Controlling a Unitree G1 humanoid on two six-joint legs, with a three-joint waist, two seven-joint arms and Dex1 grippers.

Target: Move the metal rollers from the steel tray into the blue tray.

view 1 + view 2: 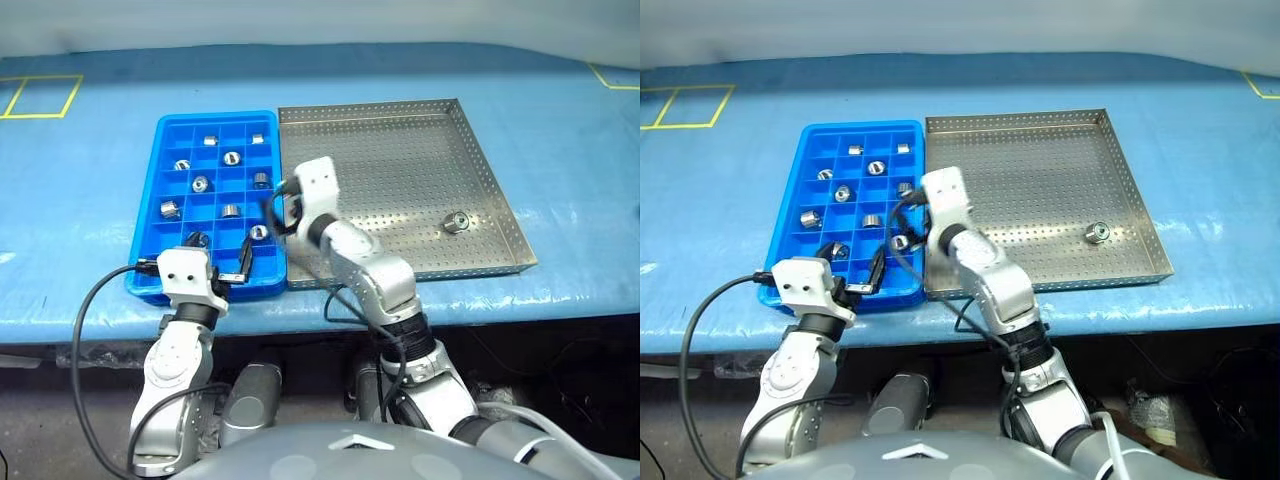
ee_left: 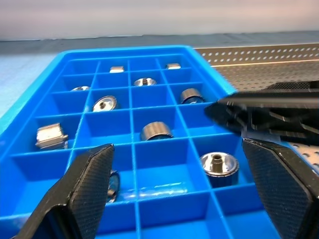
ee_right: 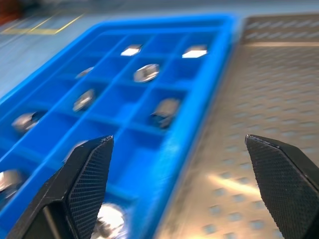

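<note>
Pretty far along here, I'd say. The blue tray (image 1: 150, 250) sits on the blue worktop (image 1: 560, 150) right against the steel tray (image 1: 400, 130), which is at its 3 o'clock. Counting the metal rollers in the blue tray (image 1: 231, 157), I get roughly nine of them, each in its own compartment, spread from the far rows down to the near ones. A couple near the front edge are partly hidden behind the tools, so don't hold me to the exact number.

What's left: a last roller (image 1: 457, 222) in the steel tray, lying on the perforated floor toward that tray's 4 o'clock corner, well apart from everything else. The rest of the steel tray looks bare.

The right tool (image 3: 179, 184) is spread wide and holding nothing. It hangs over the seam between the two trays, about halfway along the blue tray's 3 o'clock edge, and there's a roller (image 2: 219, 164) in the compartment just below it. My guess is that's the one most recently delivered, but that's a guess.

The left tool (image 2: 177, 191) is also wide open and empty, parked at the blue tray's 6 o'clock edge, pointing along the compartments.

So one more piece to go, as far as I can see. The right arm would need to swing out across the steel tray to reach it.
</note>
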